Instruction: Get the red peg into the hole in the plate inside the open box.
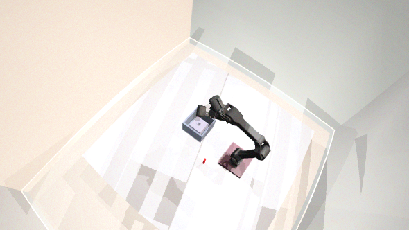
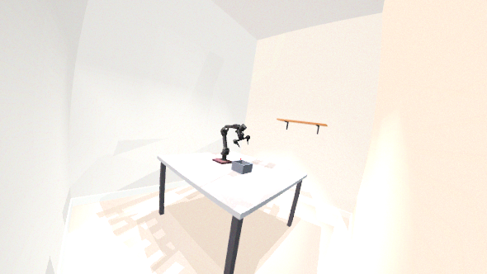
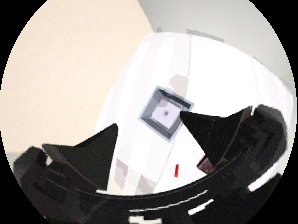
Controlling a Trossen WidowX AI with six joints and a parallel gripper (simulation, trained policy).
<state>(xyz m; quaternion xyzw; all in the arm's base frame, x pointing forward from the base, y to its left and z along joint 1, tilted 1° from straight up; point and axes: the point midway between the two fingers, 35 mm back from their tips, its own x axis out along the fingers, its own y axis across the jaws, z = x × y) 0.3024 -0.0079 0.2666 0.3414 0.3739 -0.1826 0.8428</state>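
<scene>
The small red peg (image 1: 204, 161) (image 2: 240, 159) (image 3: 176, 170) lies on the table, outside the box and some way from it, on the side toward the arm's base. The open blue-grey box (image 1: 190, 133) (image 2: 239, 167) (image 3: 154, 131) stands on the table. Inside, a pale plate (image 1: 197, 128) (image 3: 161, 120) with a small dark hole at its middle lies at the bottom; no peg shows in it. My gripper (image 1: 205, 115) (image 2: 243, 144) (image 3: 149, 120) is wide open and empty, high above the table near the box. In the top view it hides the box's far corner.
The arm's base stands on a dark pink square plate (image 1: 242, 171) (image 2: 217, 160) (image 3: 205, 165), near the peg. The white table (image 2: 223, 194) has dark legs. An orange shelf (image 2: 301, 122) hangs on the wall beyond it. Patches of shadow cross the table top.
</scene>
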